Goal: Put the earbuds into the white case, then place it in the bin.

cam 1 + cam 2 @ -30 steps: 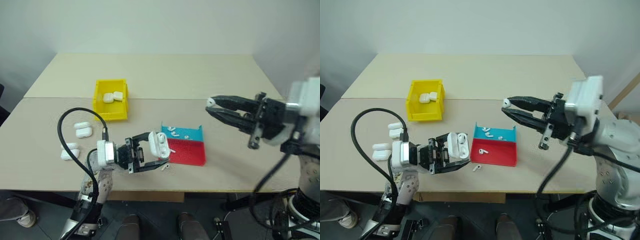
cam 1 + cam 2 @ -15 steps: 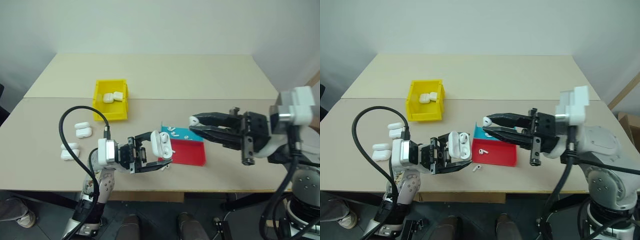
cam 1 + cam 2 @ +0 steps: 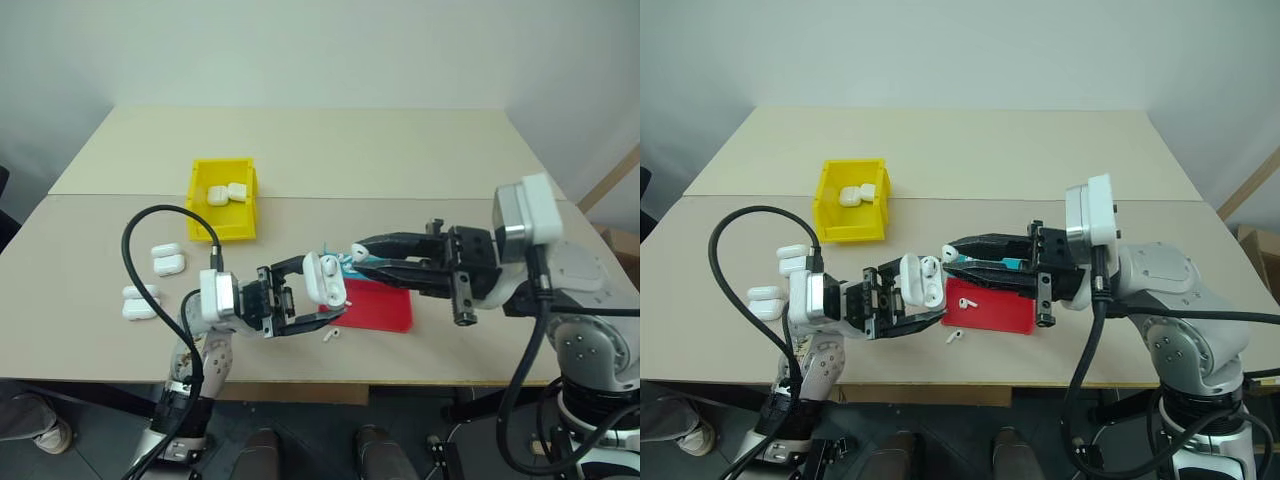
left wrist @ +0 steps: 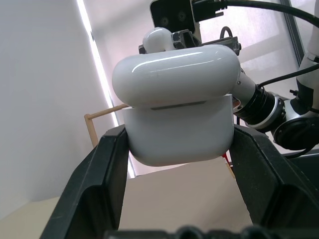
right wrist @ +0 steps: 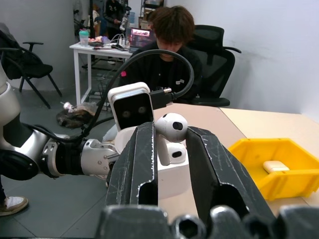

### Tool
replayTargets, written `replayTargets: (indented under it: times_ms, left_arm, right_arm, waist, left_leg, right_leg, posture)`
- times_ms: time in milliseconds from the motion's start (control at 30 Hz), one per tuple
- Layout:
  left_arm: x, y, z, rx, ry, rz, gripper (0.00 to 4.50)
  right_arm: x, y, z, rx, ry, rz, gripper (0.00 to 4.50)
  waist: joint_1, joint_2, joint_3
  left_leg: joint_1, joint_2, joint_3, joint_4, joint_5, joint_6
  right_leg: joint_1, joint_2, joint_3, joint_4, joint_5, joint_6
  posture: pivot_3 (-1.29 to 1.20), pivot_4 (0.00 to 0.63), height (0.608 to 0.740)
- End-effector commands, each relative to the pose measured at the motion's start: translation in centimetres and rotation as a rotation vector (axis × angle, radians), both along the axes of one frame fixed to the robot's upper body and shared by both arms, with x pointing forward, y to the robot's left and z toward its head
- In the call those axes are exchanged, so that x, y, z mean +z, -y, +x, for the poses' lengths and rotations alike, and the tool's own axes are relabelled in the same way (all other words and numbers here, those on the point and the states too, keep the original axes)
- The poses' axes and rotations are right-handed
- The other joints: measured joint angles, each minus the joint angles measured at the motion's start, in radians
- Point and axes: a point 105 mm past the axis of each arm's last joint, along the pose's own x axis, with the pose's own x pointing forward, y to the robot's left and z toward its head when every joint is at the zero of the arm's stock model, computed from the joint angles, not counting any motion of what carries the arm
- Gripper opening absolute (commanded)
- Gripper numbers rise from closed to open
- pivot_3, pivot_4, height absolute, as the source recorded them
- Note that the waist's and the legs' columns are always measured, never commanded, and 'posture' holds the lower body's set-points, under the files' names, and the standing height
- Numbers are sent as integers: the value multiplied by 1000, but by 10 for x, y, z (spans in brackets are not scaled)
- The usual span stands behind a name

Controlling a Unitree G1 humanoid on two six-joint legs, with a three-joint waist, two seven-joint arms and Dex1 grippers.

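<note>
The desk (image 3: 400,150) is a wide beige top. Toward its left side, about halfway back, stands the yellow bin (image 3: 222,212) with two white cases lying inside. Near the front edge, about the middle, lies a shallow tray (image 3: 992,312), red in front and blue behind, with a few earbuds (image 3: 967,303) in it and one more on the desk just before it. Two spare open cases (image 3: 167,261) lie near the left edge.

The left gripper (image 3: 318,295) is above the front edge, closed on the white case (image 3: 919,282), which has its lid open; its two fingers (image 4: 99,184) press the lower half from both sides. The right gripper (image 5: 169,130) reaches in from the right and pinches one earbud (image 5: 172,126) between its nearly closed fingers, right at the open case, where another earbud already sits.

A person sits at another desk in the room behind, in the right wrist view
</note>
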Motion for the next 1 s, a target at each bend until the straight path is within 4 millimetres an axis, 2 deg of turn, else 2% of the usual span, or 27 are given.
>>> replayTargets:
  times_ms: [33,1000]
  left_arm:
    - [7,0,1,6,42,-16,2768]
    - [8,2,6,13,69,-11,2768]
  right_arm:
    - [9,-4,-10,41,56,19,698]
    - [-17,-14,-1,32,41,-80,698]
  waist:
    - [0,0,0]
    - [0,0,0]
  left_leg:
    - [0,0,0,0,0,0]
    - [0,0,0,0,0,0]
  right_leg:
    - [0,0,0,0,0,0]
    - [0,0,0,0,0,0]
  posture:
    - [0,150,740]
    - [0,150,740]
